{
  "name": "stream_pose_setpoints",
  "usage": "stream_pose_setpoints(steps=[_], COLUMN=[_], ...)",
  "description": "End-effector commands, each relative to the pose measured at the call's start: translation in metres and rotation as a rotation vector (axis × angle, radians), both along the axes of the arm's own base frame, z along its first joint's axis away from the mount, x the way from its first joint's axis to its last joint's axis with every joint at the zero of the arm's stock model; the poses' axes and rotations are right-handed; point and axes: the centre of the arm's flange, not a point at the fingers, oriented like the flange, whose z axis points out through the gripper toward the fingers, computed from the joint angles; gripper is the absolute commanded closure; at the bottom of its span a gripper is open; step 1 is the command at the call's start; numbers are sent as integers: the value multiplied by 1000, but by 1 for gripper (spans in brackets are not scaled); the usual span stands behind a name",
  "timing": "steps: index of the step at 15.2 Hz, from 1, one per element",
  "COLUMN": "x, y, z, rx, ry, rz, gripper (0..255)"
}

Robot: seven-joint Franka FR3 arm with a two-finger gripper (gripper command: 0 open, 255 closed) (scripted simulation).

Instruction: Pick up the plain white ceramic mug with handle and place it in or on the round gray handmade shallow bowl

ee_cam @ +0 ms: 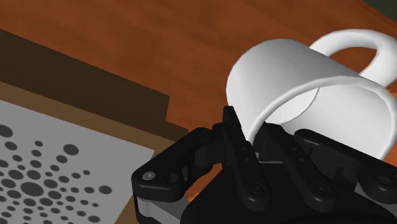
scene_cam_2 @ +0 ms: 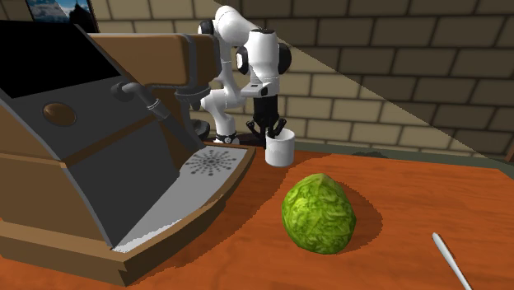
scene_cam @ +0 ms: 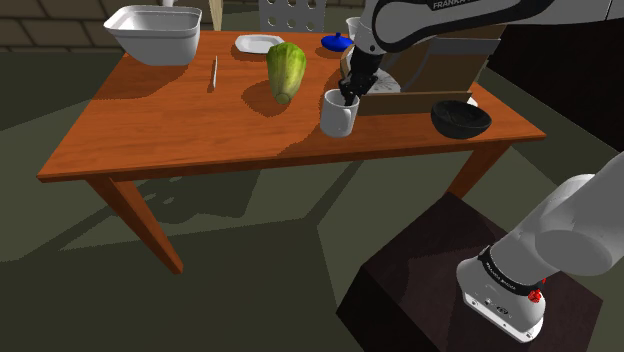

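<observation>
Black fingers (ee_cam: 236, 143) of the gripper (ee_cam: 253, 130) are pinching the white mug (ee_cam: 286, 70) by its wall, one inside the rim, one outside. On the wooden table (scene_cam: 150, 140), from the shoulder view's left, a white tub (scene_cam: 155, 32), a green cabbage (scene_cam: 285, 70), the upright mug and a dark round bowl (scene_cam: 461, 119) are standing in turn, mug and bowl near but apart.

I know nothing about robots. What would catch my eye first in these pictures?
Probably the white arm's black gripper reaching down into the white mug and clamped on its rim, near the table's closer edge in the shoulder view. After that, the big green leafy head lying mid-table, and the dark bowl just to the shoulder view's right of the mug.
</observation>
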Motion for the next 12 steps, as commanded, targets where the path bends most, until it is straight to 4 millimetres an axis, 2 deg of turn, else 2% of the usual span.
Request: stream_pose_setpoints(steps=[1,2,12], x=[0,0,0], y=[0,0,0], z=[0,0,53], rx=[0,0,0], ry=[0,0,0], rz=[0,0,0], gripper=[255,255,255])
